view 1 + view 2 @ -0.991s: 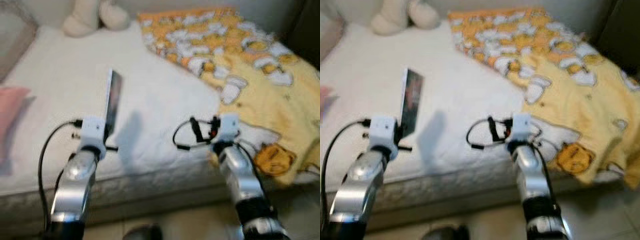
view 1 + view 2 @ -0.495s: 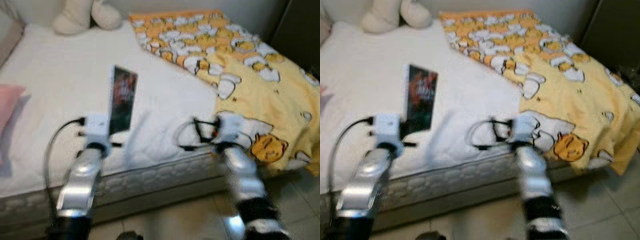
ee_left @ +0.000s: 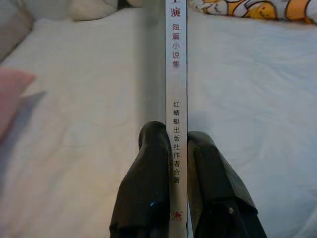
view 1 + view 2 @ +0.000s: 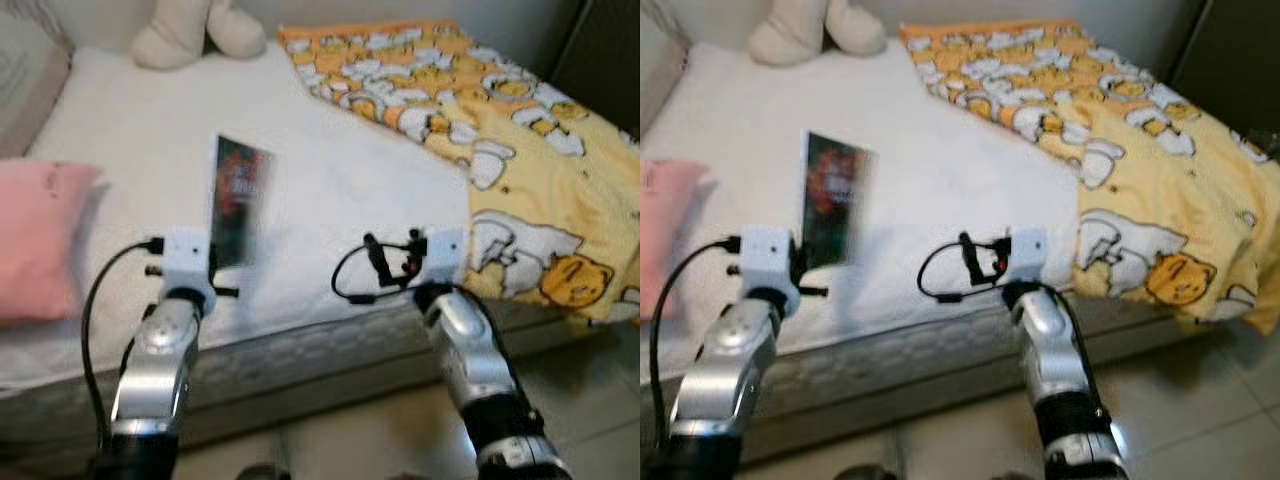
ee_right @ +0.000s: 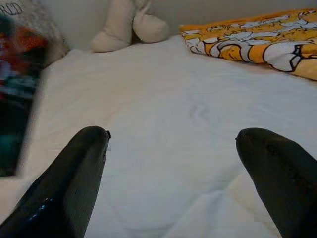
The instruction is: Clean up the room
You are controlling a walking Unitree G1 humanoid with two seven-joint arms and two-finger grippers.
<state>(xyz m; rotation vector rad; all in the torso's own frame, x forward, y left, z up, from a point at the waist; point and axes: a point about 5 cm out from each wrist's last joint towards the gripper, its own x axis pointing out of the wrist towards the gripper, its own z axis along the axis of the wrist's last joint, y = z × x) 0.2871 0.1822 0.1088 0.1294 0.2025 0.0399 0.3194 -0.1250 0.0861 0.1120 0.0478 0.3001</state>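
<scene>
Fingers on the left gripper (image 3: 173, 148) are clamped on the bottom of a thin book (image 4: 238, 200), holding it upright over the near part of the bed (image 4: 330, 180), with the dark, colourful cover blurred in the head views. From the left wrist camera you get the white spine edge-on, squeezed between the two black fingers (image 3: 151, 173), and the printing on it is Chinese: 演 at the far end, then 短篇小说集, then 红蜻蜓出版社作者合著 nearer the grip, with a small red mark at the very base. The right gripper (image 5: 173, 144) hovers above the white mattress near the bed's front edge, its fingers (image 5: 74, 173) spread wide apart with nothing between them. On the bed there's a pink pillow (image 4: 40, 235) on the robot's left, a cream plush toy (image 4: 195, 30) up by the wall, and a yellow-orange blanket (image 4: 520, 130) with cartoon animals draped over the right side and hanging off the edge toward the tiled floor (image 4: 1200, 400)
</scene>
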